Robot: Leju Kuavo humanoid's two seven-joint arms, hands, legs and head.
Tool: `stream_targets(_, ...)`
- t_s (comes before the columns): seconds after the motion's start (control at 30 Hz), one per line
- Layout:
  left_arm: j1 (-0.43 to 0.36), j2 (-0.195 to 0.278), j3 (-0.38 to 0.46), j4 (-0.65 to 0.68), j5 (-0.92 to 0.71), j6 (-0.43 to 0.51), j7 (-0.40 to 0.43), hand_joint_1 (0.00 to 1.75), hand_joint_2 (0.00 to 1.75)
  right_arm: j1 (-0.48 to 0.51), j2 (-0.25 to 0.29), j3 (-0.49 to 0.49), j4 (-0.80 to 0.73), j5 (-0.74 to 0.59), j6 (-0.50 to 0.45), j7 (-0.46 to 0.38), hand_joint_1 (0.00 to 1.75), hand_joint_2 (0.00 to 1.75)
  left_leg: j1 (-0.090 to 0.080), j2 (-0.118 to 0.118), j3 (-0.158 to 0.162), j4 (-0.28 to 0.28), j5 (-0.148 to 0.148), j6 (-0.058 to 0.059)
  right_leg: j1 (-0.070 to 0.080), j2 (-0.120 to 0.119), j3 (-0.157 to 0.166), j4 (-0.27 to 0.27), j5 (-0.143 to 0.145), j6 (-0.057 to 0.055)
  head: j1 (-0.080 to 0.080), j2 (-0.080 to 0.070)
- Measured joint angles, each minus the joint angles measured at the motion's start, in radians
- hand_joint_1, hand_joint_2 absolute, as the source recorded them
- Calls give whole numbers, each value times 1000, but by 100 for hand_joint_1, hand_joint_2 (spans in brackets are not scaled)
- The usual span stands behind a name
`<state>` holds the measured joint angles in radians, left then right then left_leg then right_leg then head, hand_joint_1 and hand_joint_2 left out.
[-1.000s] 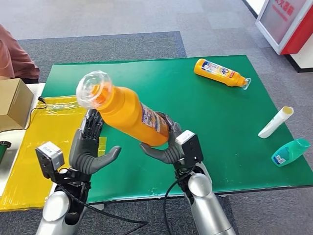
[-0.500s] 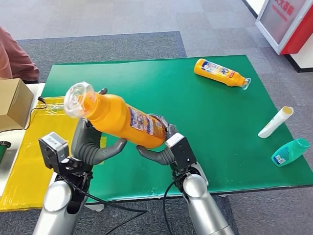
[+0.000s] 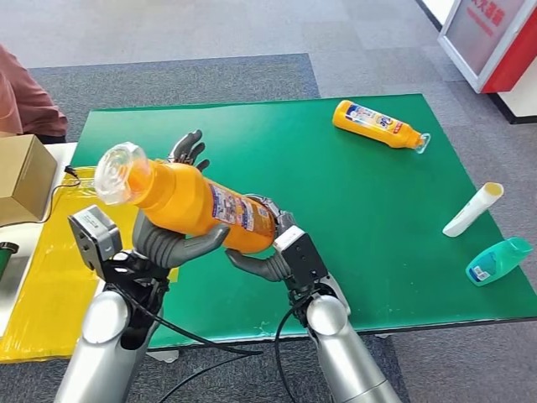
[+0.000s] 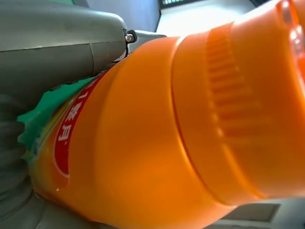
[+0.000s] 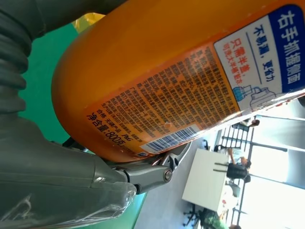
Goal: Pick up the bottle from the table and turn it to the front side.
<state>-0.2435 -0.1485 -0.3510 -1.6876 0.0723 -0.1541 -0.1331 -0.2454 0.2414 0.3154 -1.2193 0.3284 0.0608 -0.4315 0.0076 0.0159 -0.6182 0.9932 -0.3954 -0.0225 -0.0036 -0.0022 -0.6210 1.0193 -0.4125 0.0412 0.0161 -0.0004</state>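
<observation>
Above the near left part of the green table (image 3: 355,210), the orange bottle (image 3: 196,201) is held off the surface between both hands. The right hand (image 3: 266,252) grasps its base end, thumb beneath and fingers over the label. The left hand (image 3: 174,227) cradles the upper body from below, fingers spread behind and not visibly closed around it. The long axis lies nearly level, tilted slightly up toward the clear cap (image 3: 120,172), which points to the robot's left; the base points right. To turn it well, I judge the left hand should close firmly before the right loosens, since the back label with barcode faces the right wrist camera.
</observation>
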Motion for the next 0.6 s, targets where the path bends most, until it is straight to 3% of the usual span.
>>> stream_targets(0.3, -38, 0, -36, 30, 99, -23, -1, 0, 175, -14, 2, 26, 35, -13, 2, -5, 175, 175, 0, 0, 0, 0, 0, 0, 0, 0, 0, 0, 0, 0, 0, 0)
stream_targets(0.33, -40, 0, -38, 33, 99, -24, -1, 13, 175, -14, 2, 27, 38, -13, 2, -5, 175, 175, 0, 0, 0, 0, 0, 0, 0, 0, 0, 0, 0, 0, 0, 0)
stream_targets(0.43, -44, 0, -41, 40, 100, -24, -1, 144, 175, -15, 2, 27, 43, -14, 2, -5, 175, 175, 0, 0, 0, 0, 0, 0, 0, 0, 0, 0, 0, 0, 0, 0)
stream_targets(0.47, -45, 0, -42, 41, 100, -24, -1, 175, 175, -15, 2, 28, 45, -14, 2, -5, 175, 175, 0, 0, 0, 0, 0, 0, 0, 0, 0, 0, 0, 0, 0, 0)
stream_targets(0.6, -51, 4, -47, 47, 101, -25, -2, 175, 175, -16, 2, 27, 51, -22, 1, -5, 175, 175, 0, 0, 0, 0, 0, 0, 0, 0, 0, 0, 0, 0, 0, 0)
